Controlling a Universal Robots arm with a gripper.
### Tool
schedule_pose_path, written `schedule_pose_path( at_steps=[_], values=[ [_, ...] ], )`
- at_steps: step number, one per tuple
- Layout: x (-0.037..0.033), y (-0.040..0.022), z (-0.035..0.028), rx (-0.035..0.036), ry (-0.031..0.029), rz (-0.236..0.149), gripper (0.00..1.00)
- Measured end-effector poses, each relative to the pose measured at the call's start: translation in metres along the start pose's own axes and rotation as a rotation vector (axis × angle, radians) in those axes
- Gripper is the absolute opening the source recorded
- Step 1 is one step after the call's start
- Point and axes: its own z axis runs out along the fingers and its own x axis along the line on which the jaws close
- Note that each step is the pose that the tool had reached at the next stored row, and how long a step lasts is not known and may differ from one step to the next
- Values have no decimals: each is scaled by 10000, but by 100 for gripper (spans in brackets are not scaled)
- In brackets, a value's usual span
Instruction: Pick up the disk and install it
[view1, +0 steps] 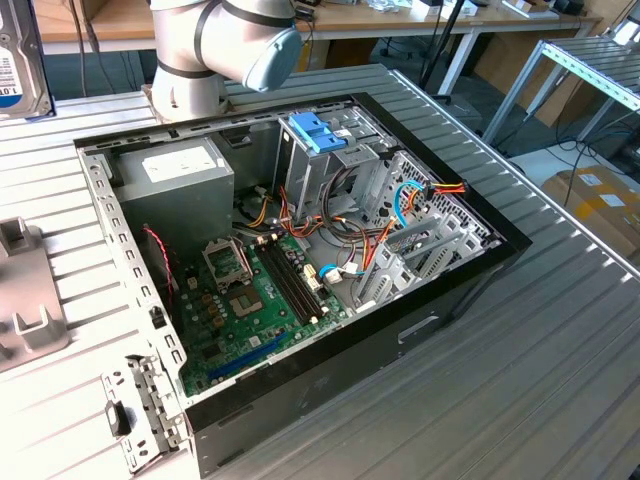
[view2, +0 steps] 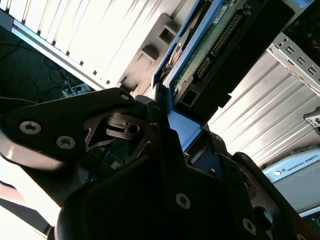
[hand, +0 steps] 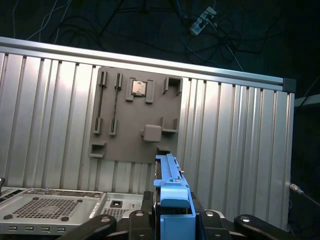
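Since the jaws are closed narrowly on the disk (hand: 167, 172), pinching its light-blue rail end, we judge that no gap is left to close. The gripper (hand: 172, 211) and the disk are touching, and the disk's long axis runs straight out from the fingers in both wrist views. Beyond it lies the grey fixture plate (hand: 135, 120) on the ribbed table (hand: 240, 130). In the exterior view, what we take to be the same disk (view1: 20, 60) hangs at about ten o'clock from the open computer case (view1: 400, 340), well apart from it.
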Motion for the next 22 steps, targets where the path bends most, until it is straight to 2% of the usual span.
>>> schedule_pose_path(
  at_steps=[22],
  values=[
    [10, -95, -3, 0, 0, -1, 37]
  ],
)
